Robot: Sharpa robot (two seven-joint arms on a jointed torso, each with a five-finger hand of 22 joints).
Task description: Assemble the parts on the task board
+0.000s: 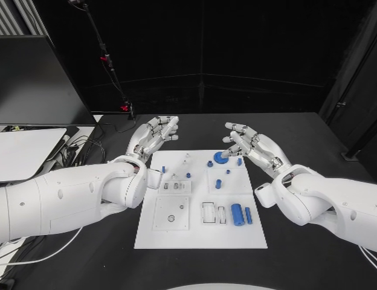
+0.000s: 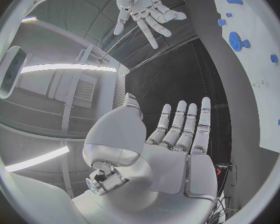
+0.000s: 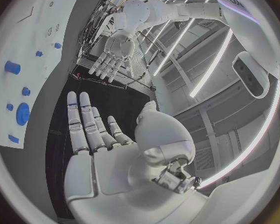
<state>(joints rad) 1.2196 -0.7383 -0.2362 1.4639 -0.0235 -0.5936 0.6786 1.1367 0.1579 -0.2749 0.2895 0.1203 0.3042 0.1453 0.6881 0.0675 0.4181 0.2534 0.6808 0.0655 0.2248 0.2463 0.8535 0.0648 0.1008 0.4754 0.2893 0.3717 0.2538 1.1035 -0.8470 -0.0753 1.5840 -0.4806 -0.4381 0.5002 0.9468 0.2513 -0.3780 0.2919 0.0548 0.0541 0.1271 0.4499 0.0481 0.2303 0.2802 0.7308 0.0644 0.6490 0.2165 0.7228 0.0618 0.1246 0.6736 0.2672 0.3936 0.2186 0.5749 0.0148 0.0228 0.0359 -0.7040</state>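
White and spread wide, my left hand (image 1: 154,136) hung released over the black table (image 1: 310,136) just past the far left corner of the white task board (image 1: 200,232), holding and touching nothing; my right hand (image 1: 252,145) matched it at the far right corner, fingers apart and equally empty. Blue parts (image 1: 237,213) lay on the board: a gear (image 1: 220,157) near the far edge, small pegs mid-board, two cylinders near the front right. Dark curtains (image 1: 241,42) closed the room behind.
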